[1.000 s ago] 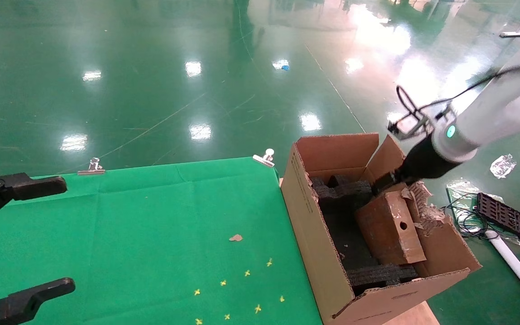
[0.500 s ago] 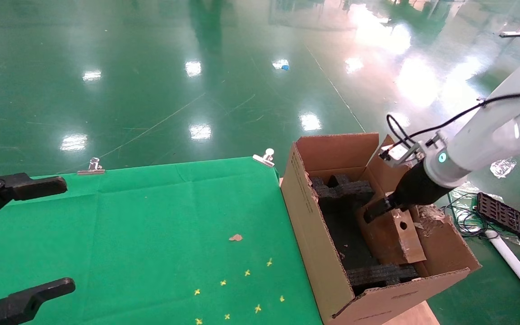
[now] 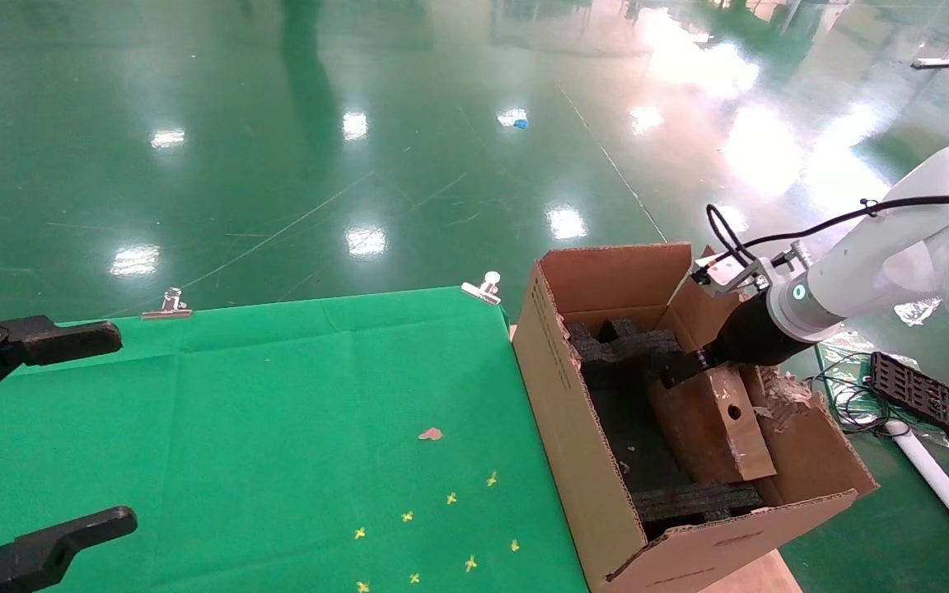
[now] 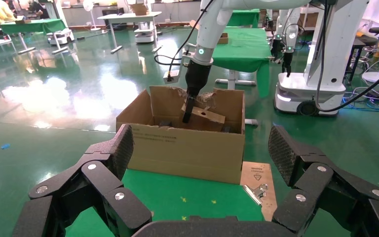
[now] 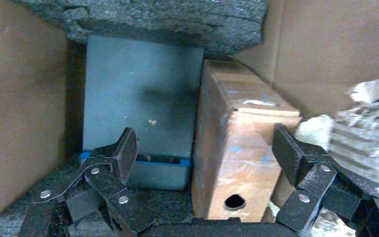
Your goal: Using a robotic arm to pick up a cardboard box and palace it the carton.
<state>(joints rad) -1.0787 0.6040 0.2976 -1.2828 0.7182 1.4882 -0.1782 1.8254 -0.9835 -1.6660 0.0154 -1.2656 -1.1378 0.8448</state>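
The cardboard box is a slim brown box with a round hole. It leans tilted inside the carton, against its right wall. My right gripper on the white robotic arm hangs at the box's upper end, inside the carton. In the right wrist view the cardboard box lies between the spread fingers of my right gripper, which is open and not clamping it. My left gripper is parked open over the green table's left edge. The left wrist view shows the carton beyond that open left gripper.
Black foam inserts line the carton's far and near ends, with a blue-grey panel at its bottom. A green cloth covers the table, held by metal clips. Cables and a black tray lie on the floor at the right.
My right gripper dipped lower beside the cardboard box. The box now sits a little lower in the carton. The left arm has not moved.
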